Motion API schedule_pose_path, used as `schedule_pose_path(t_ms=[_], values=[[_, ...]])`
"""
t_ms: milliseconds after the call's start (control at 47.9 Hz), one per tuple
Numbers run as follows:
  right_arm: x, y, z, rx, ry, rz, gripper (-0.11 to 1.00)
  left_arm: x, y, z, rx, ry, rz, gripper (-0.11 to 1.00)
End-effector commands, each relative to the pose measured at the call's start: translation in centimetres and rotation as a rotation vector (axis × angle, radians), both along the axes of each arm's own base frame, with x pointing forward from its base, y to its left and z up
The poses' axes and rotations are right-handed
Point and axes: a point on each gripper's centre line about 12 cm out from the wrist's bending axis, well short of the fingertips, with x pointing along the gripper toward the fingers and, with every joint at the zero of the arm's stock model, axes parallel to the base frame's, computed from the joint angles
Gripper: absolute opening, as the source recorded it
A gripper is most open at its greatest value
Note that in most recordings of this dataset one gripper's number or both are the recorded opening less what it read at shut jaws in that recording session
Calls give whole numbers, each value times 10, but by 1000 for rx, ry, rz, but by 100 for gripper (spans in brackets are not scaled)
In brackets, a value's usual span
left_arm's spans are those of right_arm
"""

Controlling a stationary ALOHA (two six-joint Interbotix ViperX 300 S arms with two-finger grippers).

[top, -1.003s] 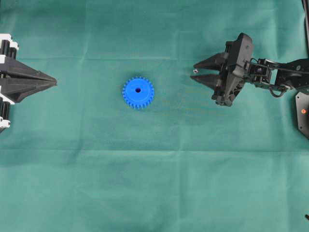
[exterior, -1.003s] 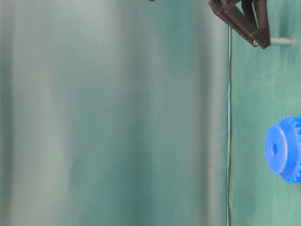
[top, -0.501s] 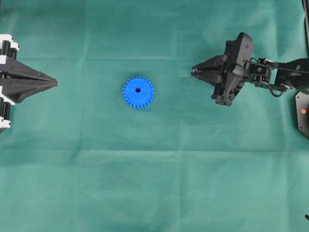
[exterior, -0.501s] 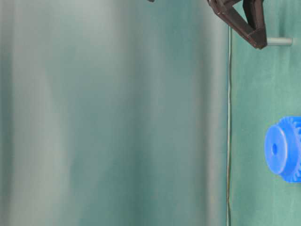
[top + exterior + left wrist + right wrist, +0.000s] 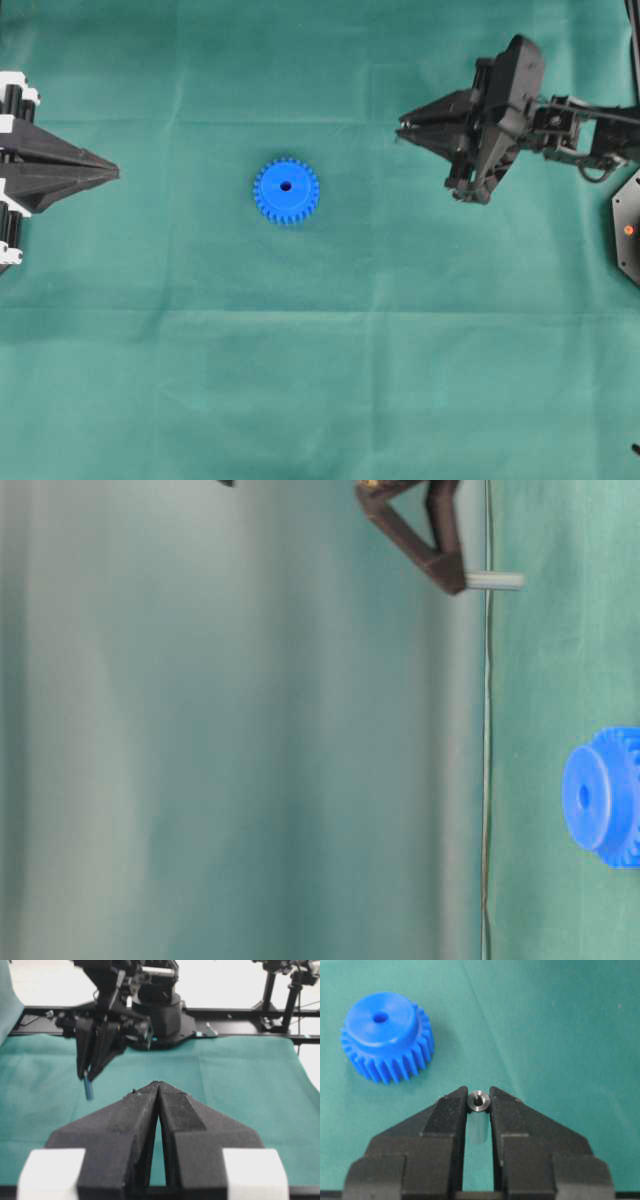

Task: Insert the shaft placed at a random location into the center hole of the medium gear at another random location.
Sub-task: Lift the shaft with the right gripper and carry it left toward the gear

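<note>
The medium gear (image 5: pixel 286 190) is a bright blue toothed disc lying flat on the green cloth, its dark center hole (image 5: pixel 286 186) facing up. It also shows in the right wrist view, gear (image 5: pixel 385 1035) and center hole (image 5: pixel 380 1017), and in the table-level view (image 5: pixel 605 795). My right gripper (image 5: pixel 401 128) is well to the right of the gear and shut on the shaft (image 5: pixel 479 1101), a small silvery pin pinched at the fingertips. The shaft (image 5: pixel 495 580) hangs below the jaws, clear of the cloth. My left gripper (image 5: pixel 114 173) rests shut at the far left, holding nothing.
Green cloth (image 5: pixel 330 380) covers the whole table. A black base plate (image 5: pixel 628 225) sits at the right edge. In the left wrist view a black frame rail (image 5: pixel 225 1012) runs along the far side behind the right arm.
The right jaws have closed on the shaft and lifted it off the cloth, shifting slightly toward the table's far side. The gear and the left arm have not moved.
</note>
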Motion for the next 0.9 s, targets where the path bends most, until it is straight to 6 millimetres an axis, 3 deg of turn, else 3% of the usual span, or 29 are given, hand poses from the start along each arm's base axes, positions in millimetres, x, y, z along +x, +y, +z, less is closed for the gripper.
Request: schedule_pose_path(t_ms=[0,376,877], values=[[3,-1,16,-15,-29,3,14,3,0,7,1,-14,-2,0],[15,4,15,-11,-22,28,14,3,0,7,1,-9,-2,0],[86,23,23,-14,-50,121,14,3,0,7,3,-9,-1,0]])
